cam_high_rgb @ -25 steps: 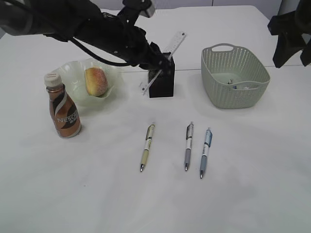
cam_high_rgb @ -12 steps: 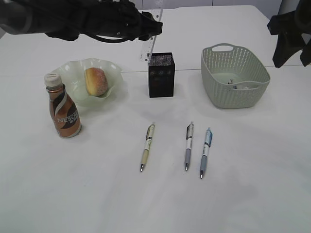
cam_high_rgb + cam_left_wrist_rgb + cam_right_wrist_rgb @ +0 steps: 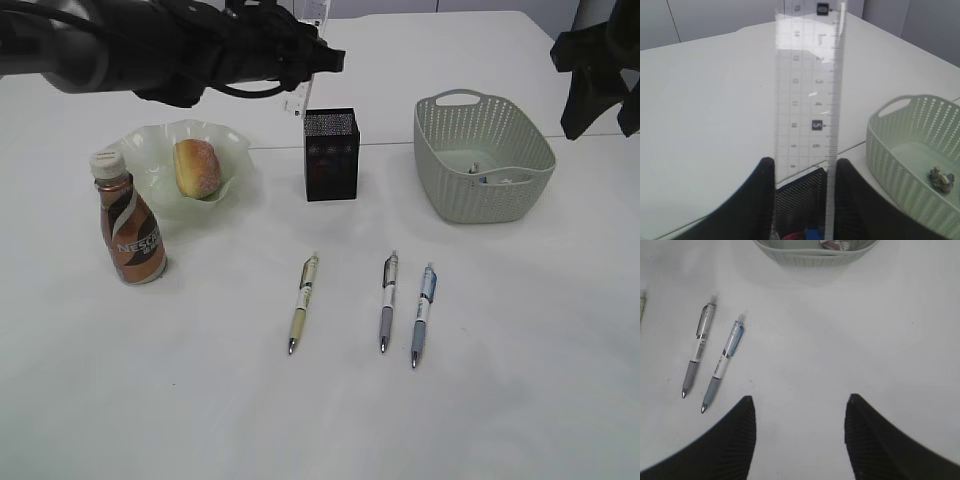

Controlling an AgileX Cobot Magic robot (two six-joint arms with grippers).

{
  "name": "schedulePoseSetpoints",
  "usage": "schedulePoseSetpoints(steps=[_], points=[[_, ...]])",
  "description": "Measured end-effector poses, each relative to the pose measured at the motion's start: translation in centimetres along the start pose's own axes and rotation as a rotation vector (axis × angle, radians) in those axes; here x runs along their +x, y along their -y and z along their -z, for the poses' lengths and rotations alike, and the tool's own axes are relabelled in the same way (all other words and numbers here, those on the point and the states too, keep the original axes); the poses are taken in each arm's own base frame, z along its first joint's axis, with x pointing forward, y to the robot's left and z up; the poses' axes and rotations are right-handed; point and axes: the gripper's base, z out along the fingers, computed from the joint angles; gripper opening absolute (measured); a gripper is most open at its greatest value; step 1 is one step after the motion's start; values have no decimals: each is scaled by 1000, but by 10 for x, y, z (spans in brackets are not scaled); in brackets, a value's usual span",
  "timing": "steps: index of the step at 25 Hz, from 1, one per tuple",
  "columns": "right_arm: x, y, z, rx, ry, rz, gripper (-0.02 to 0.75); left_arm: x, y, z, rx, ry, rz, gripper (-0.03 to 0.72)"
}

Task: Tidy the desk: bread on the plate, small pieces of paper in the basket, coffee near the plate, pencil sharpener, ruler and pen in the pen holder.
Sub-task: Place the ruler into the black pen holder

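Observation:
My left gripper (image 3: 804, 170) is shut on a clear plastic ruler (image 3: 807, 85) and holds it upright above the black mesh pen holder (image 3: 331, 155); in the exterior view the ruler (image 3: 305, 75) sticks out past the gripper (image 3: 310, 58). The pen holder (image 3: 800, 200) lies just below the jaws, with red and blue items inside. Bread (image 3: 197, 167) lies on the pale green plate (image 3: 150, 150). The coffee bottle (image 3: 130, 230) stands beside the plate. Three pens (image 3: 303, 301) (image 3: 387, 300) (image 3: 421, 314) lie on the table. My right gripper (image 3: 799, 410) is open and empty, raised at the right.
A green basket (image 3: 484, 150) stands at the right with small paper scraps inside (image 3: 939, 179). Two pens (image 3: 696, 357) (image 3: 722, 362) also show in the right wrist view, left of the open jaws. The right arm (image 3: 600, 70) hangs at the far right edge.
My left gripper has raised the ruler, which it already held slanted in front of the pen holder, up and clear of the holder, turning it nearly upright. The right arm has not moved.

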Motion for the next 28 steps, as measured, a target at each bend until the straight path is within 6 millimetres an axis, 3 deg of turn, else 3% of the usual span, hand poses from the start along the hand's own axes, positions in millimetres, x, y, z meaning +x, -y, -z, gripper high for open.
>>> schedulePoseSetpoints(steps=[3, 8, 20, 28], points=[[0, 0, 0, 0, 2, 0, 447, 8, 9, -5, 3, -7, -29, 248], [-1, 0, 0, 0, 8, 0, 447, 1, 20, -13, 17, 34, -46, 248], [-3, 0, 0, -1, 36, 0, 447, 8, 24, -44, 11, 83, -43, 248], [-6, 0, 0, -2, 63, 0, 447, 13, 24, -49, 3, 83, -43, 248]])
